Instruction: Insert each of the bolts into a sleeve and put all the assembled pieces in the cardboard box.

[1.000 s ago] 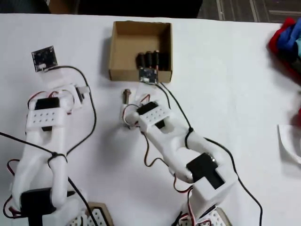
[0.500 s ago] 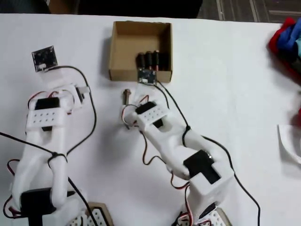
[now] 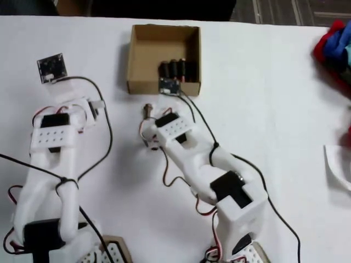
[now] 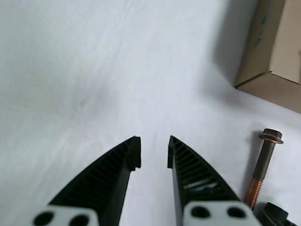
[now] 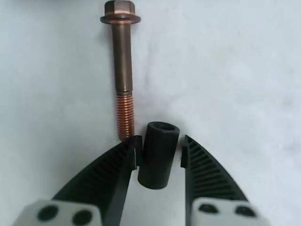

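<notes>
black sleeve (image 5: 158,162) sits between the right end effector's (image 5: 161,146) parted fingers, beside bolt (image 5: 122,70).

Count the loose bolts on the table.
1: the bolt lies beside the sleeve at the right gripper, near the cardboard box. The arm may hide others.

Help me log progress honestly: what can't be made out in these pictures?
- High view: the dark pieces in the box are blurred and partly behind the right arm's camera board; their count is unclear.
- High view: the bolt runs under that arm.
- Right wrist view: whether the right hand clamps the sleeve.
- Left wrist view: a dark part cut by the edge.
</notes>
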